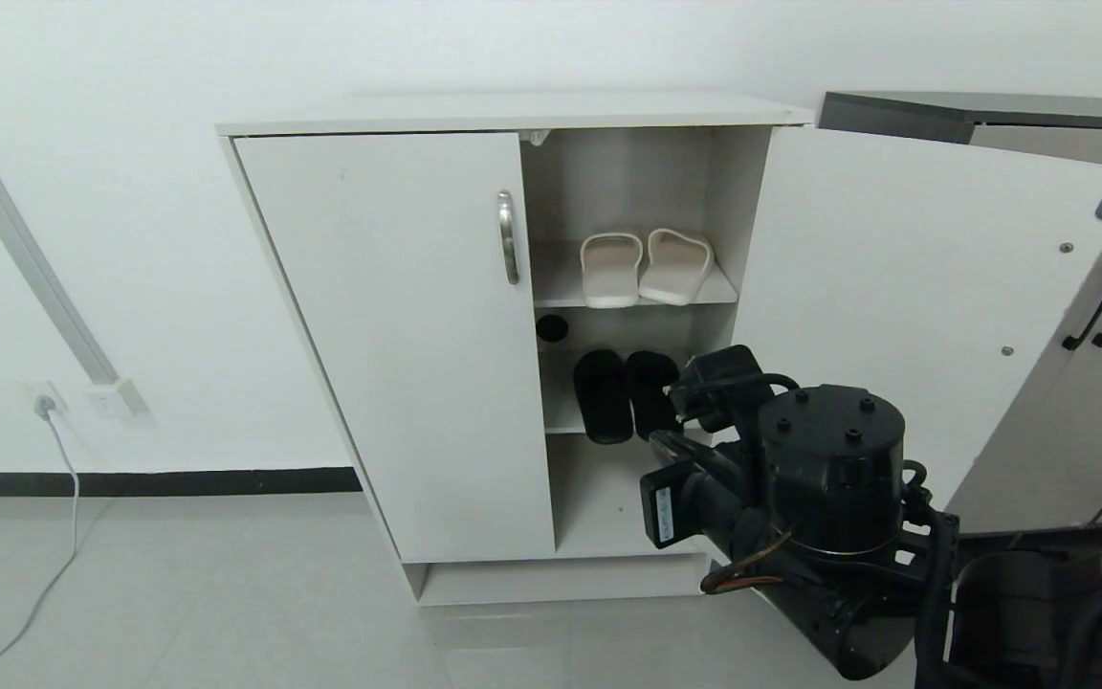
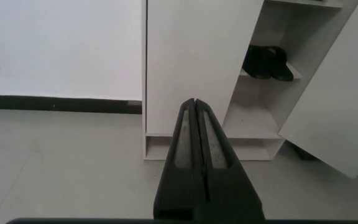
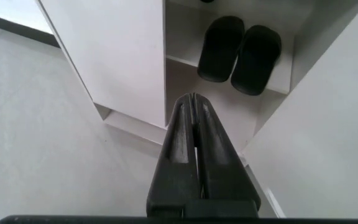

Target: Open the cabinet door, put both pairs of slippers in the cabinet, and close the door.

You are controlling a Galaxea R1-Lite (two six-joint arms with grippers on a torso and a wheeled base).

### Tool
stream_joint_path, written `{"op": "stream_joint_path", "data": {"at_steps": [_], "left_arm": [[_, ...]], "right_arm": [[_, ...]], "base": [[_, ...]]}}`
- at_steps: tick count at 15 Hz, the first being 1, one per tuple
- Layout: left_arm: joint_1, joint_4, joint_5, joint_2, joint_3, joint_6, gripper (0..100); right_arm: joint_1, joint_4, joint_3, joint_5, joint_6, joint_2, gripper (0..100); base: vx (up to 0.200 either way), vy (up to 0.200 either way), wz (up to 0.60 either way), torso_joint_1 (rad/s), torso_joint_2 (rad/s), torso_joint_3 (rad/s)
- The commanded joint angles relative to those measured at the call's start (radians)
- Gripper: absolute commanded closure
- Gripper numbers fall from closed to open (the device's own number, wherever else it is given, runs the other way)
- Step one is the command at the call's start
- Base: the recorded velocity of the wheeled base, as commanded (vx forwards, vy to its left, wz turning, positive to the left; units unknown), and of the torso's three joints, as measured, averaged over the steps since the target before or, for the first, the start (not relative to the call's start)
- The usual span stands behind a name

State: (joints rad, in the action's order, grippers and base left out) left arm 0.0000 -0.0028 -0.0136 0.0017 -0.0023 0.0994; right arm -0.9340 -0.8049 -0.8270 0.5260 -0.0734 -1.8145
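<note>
The white cabinet stands against the wall with its right door swung wide open and its left door closed. A white pair of slippers rests on the upper shelf. A black pair of slippers sits on the middle shelf. My right gripper is shut and empty, hovering just in front of the open side, close to the black pair. My left gripper is shut and empty, held low and farther back from the cabinet.
A grey cabinet with black handles stands right behind the open door. The left door has a metal handle. A wall socket with a cord trailing over the floor is at the left. The bottom shelf is bare.
</note>
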Motion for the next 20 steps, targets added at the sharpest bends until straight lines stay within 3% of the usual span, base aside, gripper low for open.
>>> {"op": "stream_joint_path", "data": {"at_steps": [1, 9, 20], "left_arm": [[0.002, 0.0, 0.0, 0.001, -0.001, 0.0, 100], [0.0, 0.0, 0.0, 0.001, -0.001, 0.0, 100], [0.002, 0.0, 0.0, 0.001, -0.001, 0.0, 100]], "right_arm": [[0.0, 0.0, 0.0, 0.0, 0.0, -0.009, 100], [0.001, 0.015, 0.0, 0.002, 0.007, -0.017, 100], [0.001, 0.016, 0.0, 0.002, 0.009, -0.016, 100]], "base": [[0.0, 0.0, 0.0, 0.0, 0.0, 0.0], [0.0, 0.0, 0.0, 0.0, -0.02, -0.024], [0.0, 0.0, 0.0, 0.068, -0.41, -0.351]]}}
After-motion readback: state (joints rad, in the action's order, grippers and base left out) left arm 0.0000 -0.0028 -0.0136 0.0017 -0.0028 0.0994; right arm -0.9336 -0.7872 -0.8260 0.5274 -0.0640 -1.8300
